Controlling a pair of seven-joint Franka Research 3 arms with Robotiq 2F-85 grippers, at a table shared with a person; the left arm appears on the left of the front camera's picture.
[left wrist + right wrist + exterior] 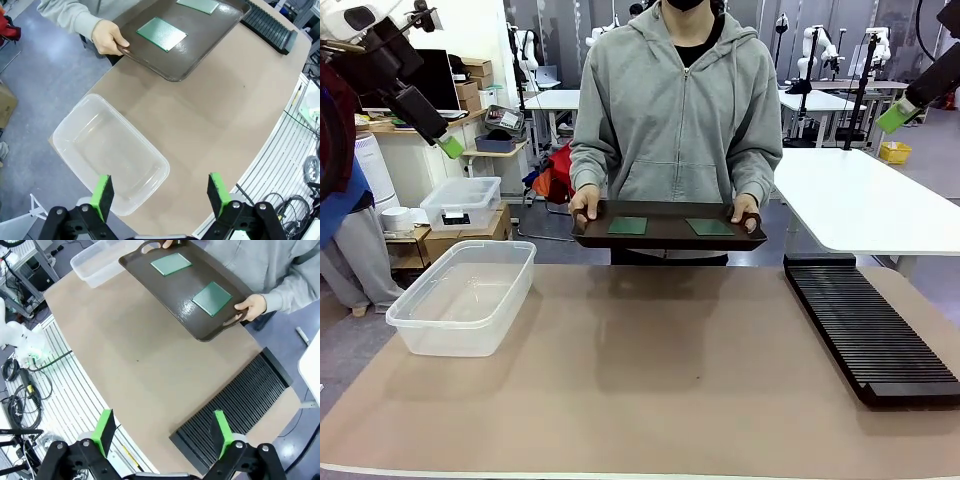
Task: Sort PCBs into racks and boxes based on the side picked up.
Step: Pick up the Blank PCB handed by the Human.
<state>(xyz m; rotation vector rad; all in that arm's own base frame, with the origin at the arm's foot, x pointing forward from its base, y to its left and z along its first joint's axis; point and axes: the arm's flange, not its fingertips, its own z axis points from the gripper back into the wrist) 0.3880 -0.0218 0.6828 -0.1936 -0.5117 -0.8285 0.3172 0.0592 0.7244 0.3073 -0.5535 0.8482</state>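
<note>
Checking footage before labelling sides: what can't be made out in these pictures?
- Undersides of the PCBs: every view, they lie flat on the tray.
- PCB surface detail: front view, too small.
- Right PCB: left wrist view, cut by the top edge.
- Box: right wrist view, cut by the top edge.

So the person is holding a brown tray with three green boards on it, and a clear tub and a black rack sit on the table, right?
Not quite: the brown tray carries two green boards, not three: one on its left half, one on its right, as the front view shows. The rest stands: the person holds it, and the clear tub and black rack sit on the table.
</note>
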